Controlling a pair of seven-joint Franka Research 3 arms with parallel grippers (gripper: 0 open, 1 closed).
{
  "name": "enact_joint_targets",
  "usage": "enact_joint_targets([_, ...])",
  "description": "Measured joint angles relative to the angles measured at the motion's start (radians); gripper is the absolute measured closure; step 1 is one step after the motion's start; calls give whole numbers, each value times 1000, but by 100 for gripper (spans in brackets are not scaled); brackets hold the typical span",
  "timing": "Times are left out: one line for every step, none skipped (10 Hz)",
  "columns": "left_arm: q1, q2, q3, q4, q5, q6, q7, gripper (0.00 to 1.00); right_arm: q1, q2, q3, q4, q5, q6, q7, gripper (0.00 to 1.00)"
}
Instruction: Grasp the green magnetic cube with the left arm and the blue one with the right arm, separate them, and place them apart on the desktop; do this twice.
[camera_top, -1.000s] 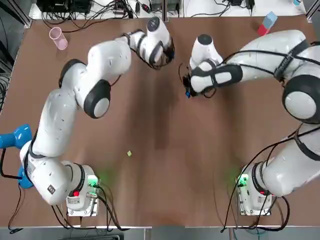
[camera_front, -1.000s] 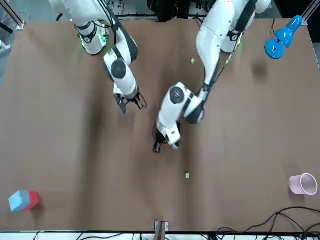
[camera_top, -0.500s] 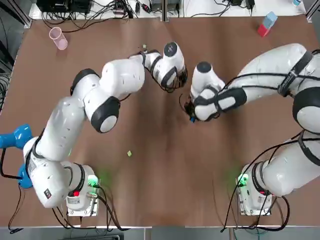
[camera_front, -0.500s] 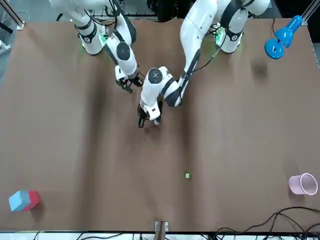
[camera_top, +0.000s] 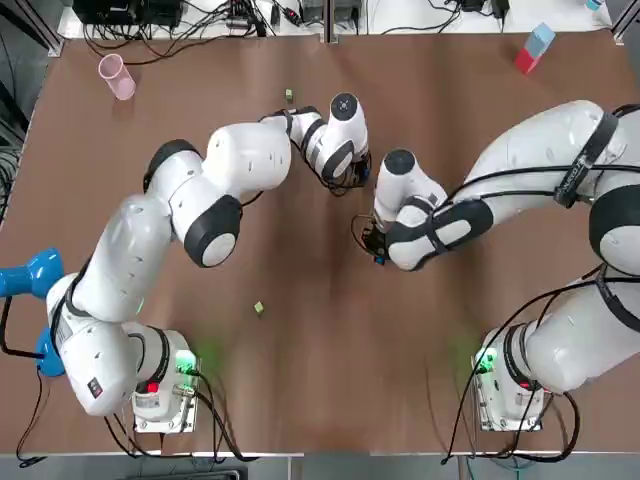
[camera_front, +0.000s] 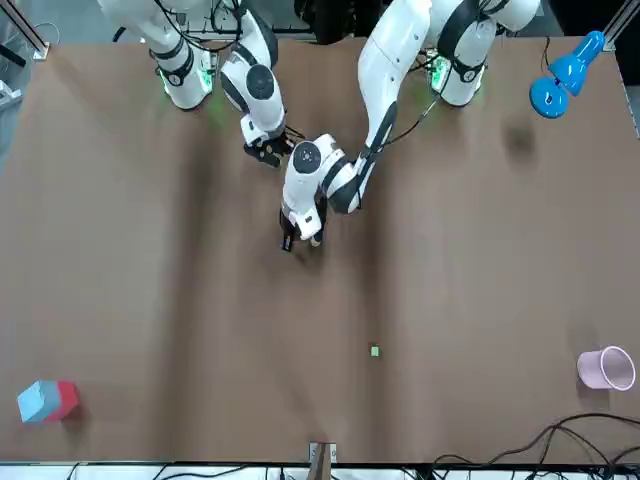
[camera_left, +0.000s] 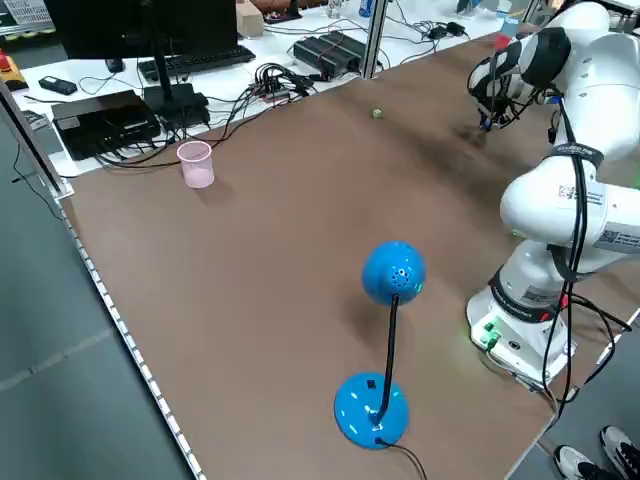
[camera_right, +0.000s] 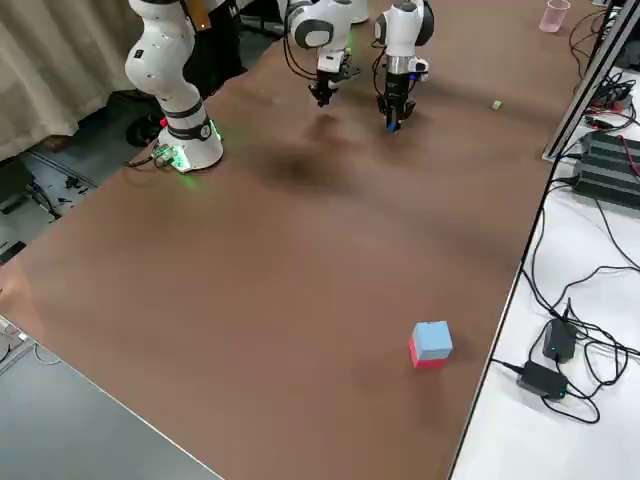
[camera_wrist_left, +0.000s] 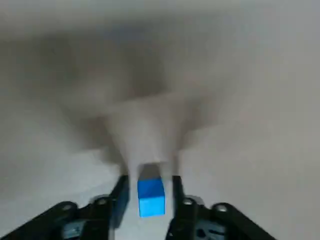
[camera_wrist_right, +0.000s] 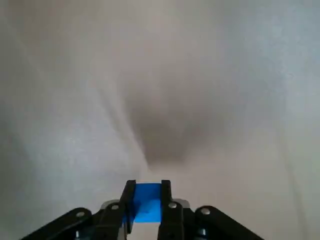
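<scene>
My left gripper (camera_wrist_left: 150, 195) hangs over the table's middle with a small blue cube (camera_wrist_left: 150, 198) between its fingers; in the front view this gripper (camera_front: 290, 240) points down just above the table. My right gripper (camera_wrist_right: 147, 202) is shut on another blue cube (camera_wrist_right: 147, 209). From overhead it (camera_top: 378, 250) is a little nearer the arms' bases than the left wrist (camera_top: 344, 140). One small green cube (camera_top: 289, 95) lies alone toward the far edge. A second green cube (camera_top: 259, 308) lies near the left arm's base.
A pink cup (camera_top: 117, 76) stands at the far left corner and a blue-and-red block (camera_top: 533, 47) at the far right. A blue desk lamp (camera_top: 30, 275) is at the left edge. Cables and electronics (camera_left: 150, 110) lie beyond the far edge.
The left arm swung from the far middle toward the centre, uncovering a green cube behind it. The right gripper drew back toward the bases with its blue cube. The grippers now stand closer together.
</scene>
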Motion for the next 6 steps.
enact_joint_targets([11, -10, 2, 1, 0, -24, 3, 33, 0, 0, 0, -34, -8, 38, -12, 76])
enact_joint_targets([29, -32, 2, 3, 0, -47, 6, 20, 0, 0, 0, -50, -18, 47, -15, 75])
enact_joint_targets([46, -65, 2, 6, 0, -81, 9, 4, 0, 0, 0, -54, -20, 48, -23, 63])
enact_joint_targets([59, -105, 3, 8, 0, -120, 12, 0, 0, 0, 0, -56, -21, 48, -36, 48])
enact_joint_targets([81, -151, 6, 9, 2, -165, 42, 0, -1, -1, -1, -56, -21, 48, -50, 34])
enact_joint_targets([120, -199, 7, 11, 3, -229, 108, 0, -9, -5, -3, -54, -23, 54, -72, 19])
